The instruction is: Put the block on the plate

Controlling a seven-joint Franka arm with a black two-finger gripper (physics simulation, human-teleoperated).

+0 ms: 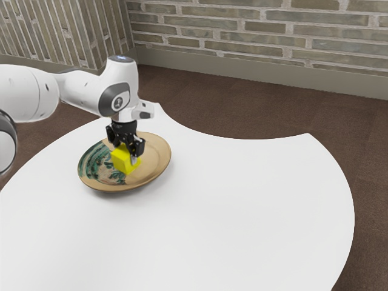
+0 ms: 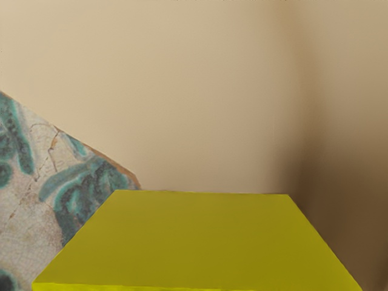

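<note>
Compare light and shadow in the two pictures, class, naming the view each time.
Exterior view: soft light, a faint shadow on the white table along the plate's near rim; wrist view: a soft-edged brown shadow across the plate's tan surface, the block's broad face dull olive, a thin strip at its edge bright yellow.

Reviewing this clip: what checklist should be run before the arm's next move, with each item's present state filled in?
1. Plate on the table: ok.
2. Block over the plate, inside its rim in the exterior view: ok.
3. Block's underside fully seated on the plate: cannot tell; the contact is hidden.
4. Gripper has released the block: cannot tell.
5. Gripper raised clear of the block: not ok; it is right down at it.
</note>
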